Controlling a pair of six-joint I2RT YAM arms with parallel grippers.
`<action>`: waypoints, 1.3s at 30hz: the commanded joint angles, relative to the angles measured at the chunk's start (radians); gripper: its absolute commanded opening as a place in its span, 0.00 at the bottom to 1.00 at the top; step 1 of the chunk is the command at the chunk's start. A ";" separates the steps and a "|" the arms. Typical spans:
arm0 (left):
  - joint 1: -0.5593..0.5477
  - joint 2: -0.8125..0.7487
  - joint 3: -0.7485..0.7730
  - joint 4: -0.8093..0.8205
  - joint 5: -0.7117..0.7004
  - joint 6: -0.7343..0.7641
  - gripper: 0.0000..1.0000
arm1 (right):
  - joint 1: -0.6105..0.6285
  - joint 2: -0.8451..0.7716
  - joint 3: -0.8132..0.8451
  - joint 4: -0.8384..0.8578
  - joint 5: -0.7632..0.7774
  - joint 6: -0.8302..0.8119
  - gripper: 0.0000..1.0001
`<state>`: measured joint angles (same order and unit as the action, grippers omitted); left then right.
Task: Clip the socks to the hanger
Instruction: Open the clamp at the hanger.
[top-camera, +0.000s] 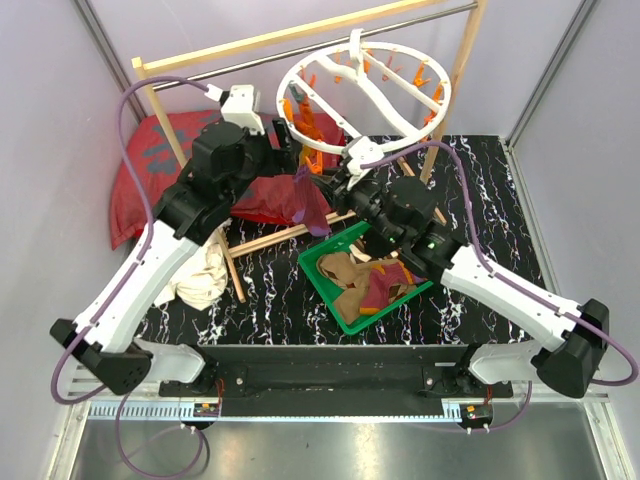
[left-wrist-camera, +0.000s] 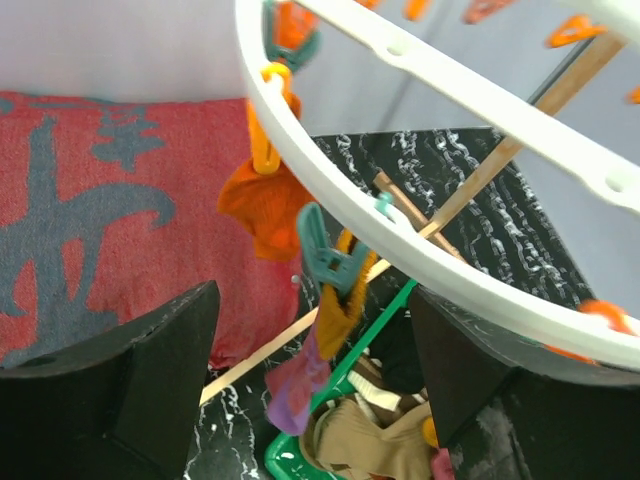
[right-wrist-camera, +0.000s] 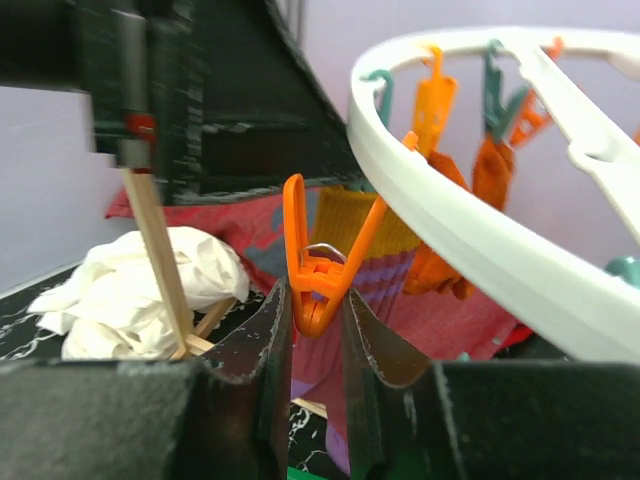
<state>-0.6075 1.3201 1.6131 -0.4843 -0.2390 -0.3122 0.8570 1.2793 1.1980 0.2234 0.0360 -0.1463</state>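
The white ring hanger (top-camera: 437, 100) hangs from the rack bar at the back. In the left wrist view its rim (left-wrist-camera: 420, 240) crosses above my left gripper (left-wrist-camera: 312, 300), which is wide open and empty. A teal clip (left-wrist-camera: 322, 255) there holds the purple sock with orange-yellow stripes (left-wrist-camera: 305, 370), and an orange clip holds an orange sock (left-wrist-camera: 262, 205). My right gripper (right-wrist-camera: 318, 300) is closed around the lower end of an empty orange clip (right-wrist-camera: 318, 275) under the rim (right-wrist-camera: 470, 240). Brown-tan and dark red socks (top-camera: 365, 280) lie in the green basket (top-camera: 322, 285).
The wooden-post rack with its metal bar (top-camera: 300, 45) stands at the back. A red patterned cushion (top-camera: 150, 165) lies at the back left. A white cloth (top-camera: 205, 270) lies left of the basket. Both arms crowd the hanger's near-left rim.
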 joint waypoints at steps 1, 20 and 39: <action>0.000 -0.134 -0.033 0.061 0.032 -0.041 0.81 | 0.048 0.035 0.057 -0.009 0.142 -0.053 0.09; -0.049 -0.154 -0.133 0.092 0.130 -0.197 0.66 | 0.126 0.112 0.071 0.048 0.306 -0.096 0.10; -0.083 -0.102 -0.111 0.073 0.079 -0.211 0.19 | 0.145 0.107 0.041 0.097 0.328 -0.087 0.23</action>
<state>-0.6827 1.2148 1.4765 -0.4404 -0.1440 -0.5243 0.9901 1.3926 1.2255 0.2646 0.3515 -0.2470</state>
